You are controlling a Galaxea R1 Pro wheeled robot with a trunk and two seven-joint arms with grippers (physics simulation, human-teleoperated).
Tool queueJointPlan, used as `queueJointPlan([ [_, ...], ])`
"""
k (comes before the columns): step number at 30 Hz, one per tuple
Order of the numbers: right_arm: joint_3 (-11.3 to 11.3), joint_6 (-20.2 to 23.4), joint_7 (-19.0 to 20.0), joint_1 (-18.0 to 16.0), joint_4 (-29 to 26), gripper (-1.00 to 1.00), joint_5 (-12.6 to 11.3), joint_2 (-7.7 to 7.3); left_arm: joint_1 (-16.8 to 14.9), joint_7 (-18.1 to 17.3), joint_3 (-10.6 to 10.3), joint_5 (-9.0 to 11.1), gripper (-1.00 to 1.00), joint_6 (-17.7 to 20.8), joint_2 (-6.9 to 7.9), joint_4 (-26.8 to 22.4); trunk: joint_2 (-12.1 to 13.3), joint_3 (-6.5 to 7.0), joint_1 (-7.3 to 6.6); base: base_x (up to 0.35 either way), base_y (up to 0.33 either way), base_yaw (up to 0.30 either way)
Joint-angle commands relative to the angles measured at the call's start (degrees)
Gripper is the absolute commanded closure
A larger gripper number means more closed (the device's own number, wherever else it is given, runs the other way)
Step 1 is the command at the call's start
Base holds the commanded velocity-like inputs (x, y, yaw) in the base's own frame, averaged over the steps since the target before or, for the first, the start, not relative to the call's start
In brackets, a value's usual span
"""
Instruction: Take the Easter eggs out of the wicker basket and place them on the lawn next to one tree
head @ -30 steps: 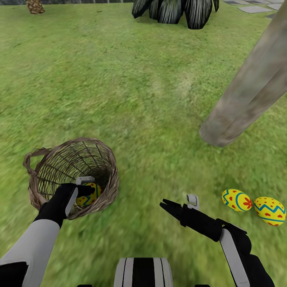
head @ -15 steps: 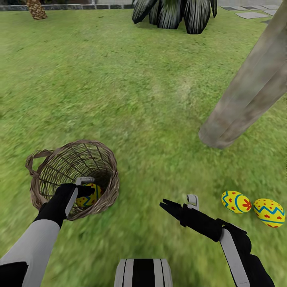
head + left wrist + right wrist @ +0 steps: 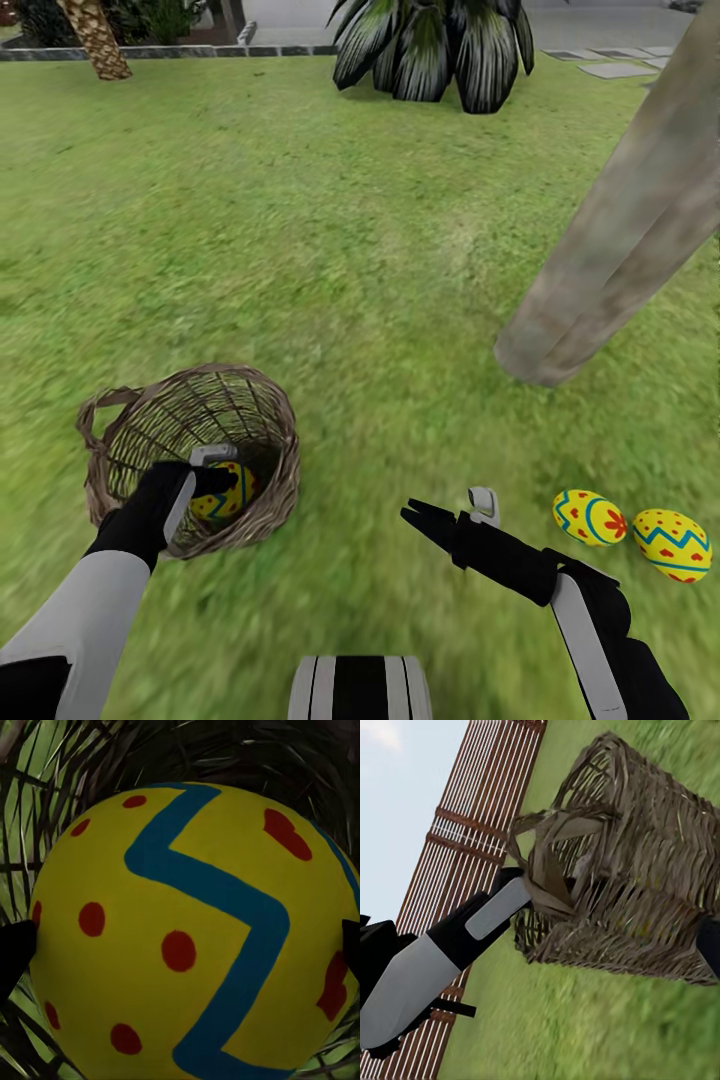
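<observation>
Left hand (image 3: 215,478) is down inside the wicker basket (image 3: 262,505), fingers clamped either side of an Easter egg (image 3: 222,497). Right hand (image 3: 452,511) hovers over the lawn (image 3: 300,250), fingers spread, holding nothing. Just beyond it, two painted eggs (image 3: 590,517) lie touching on the grass near the tree (image 3: 610,250) trunk.

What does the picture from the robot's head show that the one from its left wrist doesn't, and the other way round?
Head view alone: two eggs lying on the lawn near the tree trunk, the right pincer open, and the whole wicker basket. Left wrist view alone: a close look at the third egg's blue zigzag and red dots. Both share that third egg, inside the basket at the left pincer.
</observation>
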Motion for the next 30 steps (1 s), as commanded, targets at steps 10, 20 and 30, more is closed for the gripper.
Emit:
queueJointPlan([
  [10,-0.03,0.32,0.08,-0.03,0.0,-1.0,-0.19,-0.01,-0.3,-0.26,0.02,-0.33,1.0,0.51,0.06,3.3,0.12,2.19,-0.26,0.0,0.0,0.0],
  [20,-0.03,0.32,0.03,-0.04,0.0,-1.0,-0.19,-0.01,-0.33,-0.26,0.02,-0.08,1.0,2.3,0.07,3.23,0.26,4.4,-0.52,0.0,0.0,0.0],
  [30,-0.03,0.41,-0.05,-0.13,0.0,-1.0,-0.19,-0.01,-0.33,-1.07,0.02,0.2,1.0,4.24,0.07,2.86,0.39,6.62,-0.78,0.0,0.0,0.0],
])
